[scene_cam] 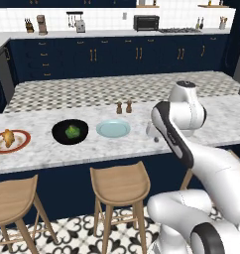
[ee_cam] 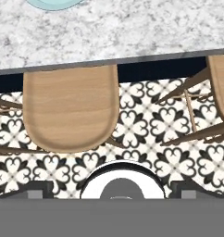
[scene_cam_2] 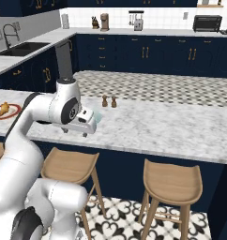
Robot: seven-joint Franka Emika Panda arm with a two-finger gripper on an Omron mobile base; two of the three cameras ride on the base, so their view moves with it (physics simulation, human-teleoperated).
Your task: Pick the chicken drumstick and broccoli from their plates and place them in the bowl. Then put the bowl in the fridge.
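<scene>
Left base view: marble-topped bench (scene_cam: 67,149) with navy cabinets behind, patterned tile floor. One black bowl (scene_cam: 58,135) holding one broccoli (scene_cam: 72,131); one pale blue plate (scene_cam: 113,128), bare, just right of it; one red-rimmed plate (scene_cam: 23,141) at far left carrying one chicken drumstick (scene_cam: 8,137). Two shakers (scene_cam: 124,107), three stools (scene_cam: 121,184).

Right base view: red-rimmed plate and drumstick at left edge. Three stools, two shakers.

Hand view: fingers (ee_cam: 112,189) spread wide, holding nothing, above one stool seat and tile floor.
</scene>
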